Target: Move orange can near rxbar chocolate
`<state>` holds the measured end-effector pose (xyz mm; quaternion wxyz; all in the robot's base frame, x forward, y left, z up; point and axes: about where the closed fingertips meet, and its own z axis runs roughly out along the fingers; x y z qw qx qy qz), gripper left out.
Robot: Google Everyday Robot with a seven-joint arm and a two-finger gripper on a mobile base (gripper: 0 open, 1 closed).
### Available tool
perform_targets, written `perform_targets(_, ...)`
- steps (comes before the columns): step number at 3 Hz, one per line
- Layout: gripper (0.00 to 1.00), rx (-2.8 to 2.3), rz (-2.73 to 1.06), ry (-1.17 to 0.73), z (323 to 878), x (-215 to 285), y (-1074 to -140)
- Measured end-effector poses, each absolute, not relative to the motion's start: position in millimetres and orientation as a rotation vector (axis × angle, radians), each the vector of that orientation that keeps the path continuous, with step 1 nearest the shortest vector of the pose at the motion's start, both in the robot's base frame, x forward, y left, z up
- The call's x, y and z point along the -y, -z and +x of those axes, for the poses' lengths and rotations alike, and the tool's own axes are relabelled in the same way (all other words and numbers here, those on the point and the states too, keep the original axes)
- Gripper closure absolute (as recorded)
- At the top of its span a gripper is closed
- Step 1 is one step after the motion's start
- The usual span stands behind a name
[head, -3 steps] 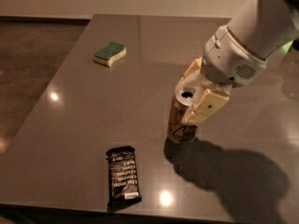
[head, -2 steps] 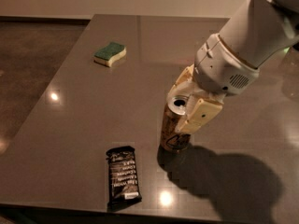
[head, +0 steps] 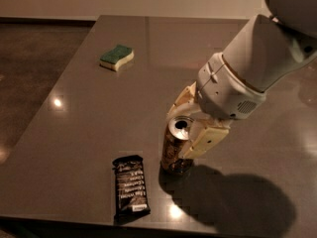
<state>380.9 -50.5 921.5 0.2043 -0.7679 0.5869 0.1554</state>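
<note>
Furthest left, a green-and-yellow sponge (head: 116,57) lay on the far-left part of the grey table (head: 89,118), well apart from everything else and, in my judgement, no part of the job. Nearer the front edge, the rxbar chocolate (head: 131,186) lay flat in its black wrapper, white text up. As the fixed mark of the task, it had no reason to be touched.

Just to its right stood the orange can (head: 173,150), upright or leaning very slightly, with a narrow strip of bare table between it and the bar. That placing looked deliberate. The can was already near the bar, so the move seemed almost finished, with only the letting go to finish. Whether the can's base sat fully on the table or hung just above it was hard to tell in the dim light.

The gripper (head: 190,125) sat at the can's top, its two cream fingers (head: 205,140) opening around the can's upper part. One was on the far side and one on the near-right side. The can was the only container in sight. Its silver top showed a dark opening, and nothing inside could be made out.

Rightmost, the white arm (head: 257,63) sloped up out of view, and its shadow (head: 237,202) fell on the table to the right of the can.
</note>
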Motion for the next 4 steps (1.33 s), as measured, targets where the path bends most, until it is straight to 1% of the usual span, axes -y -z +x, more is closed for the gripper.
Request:
perform_targets(1, 0.52, -1.601, -2.158, -0.430, 376.6, 47.4, -918.6)
perform_targets(2, 0.21, -1.569, -2.189, -0.432, 373.4, 43.7, -914.1)
perform_targets(3, 0.00, -1.550, -2.203, -0.429, 371.9, 41.5, -912.4)
perform_targets(4, 0.00, -1.550, -2.203, -0.429, 371.9, 41.5, -912.4)
